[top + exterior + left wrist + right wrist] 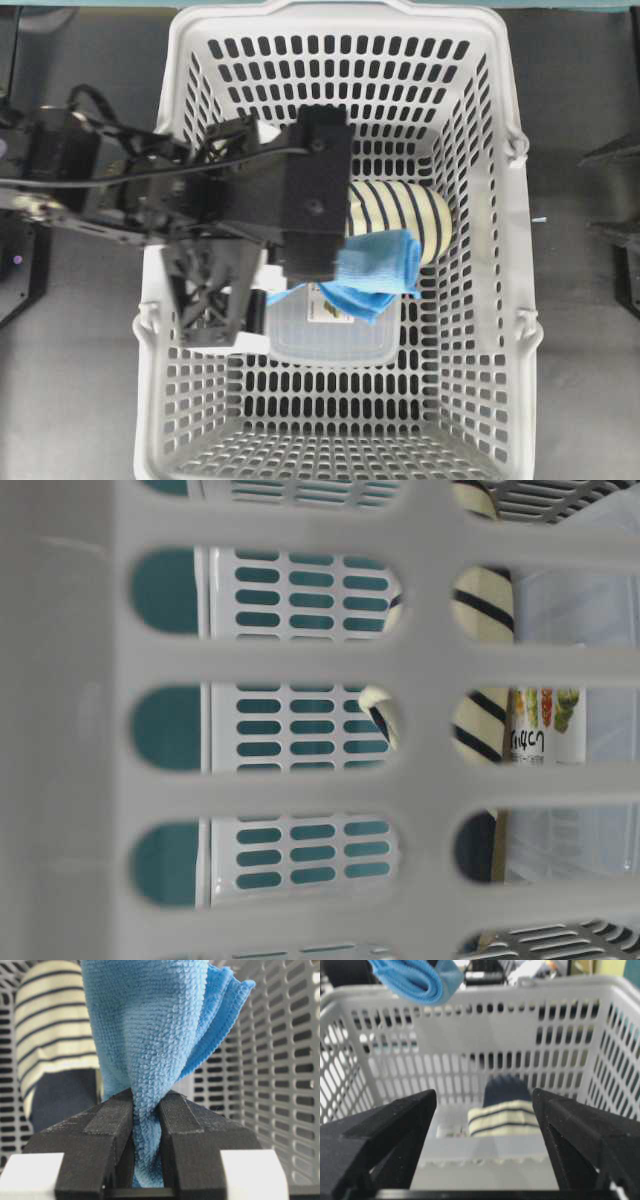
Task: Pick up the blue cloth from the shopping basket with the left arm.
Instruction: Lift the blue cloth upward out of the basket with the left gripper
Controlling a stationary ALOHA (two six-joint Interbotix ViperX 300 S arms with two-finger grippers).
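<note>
The left arm's jaws point(146, 1110) are clenched on the blue cloth point(150, 1035) — it hangs above the shopping basket point(520, 330), apparently clear of slipper point(410, 215) and container point(330, 335). Pickup looks essentially done; the right arm's jaws point(485, 1110) stand spread apart.

Dark grey tabletop point(580, 400) under everything here, matte and plain, showing on both sides of the overhead view. Sitting directly on it, dead centre, is the shopping basket point(500, 300), light grey plastic with slotted walls and floor (handle hinges visible on both side rims). It fills most of the frame from top to bottom. Off to the right of the basket, one tiny pale speck point(539, 218) lies on the bare surface, too small to identify.
</note>
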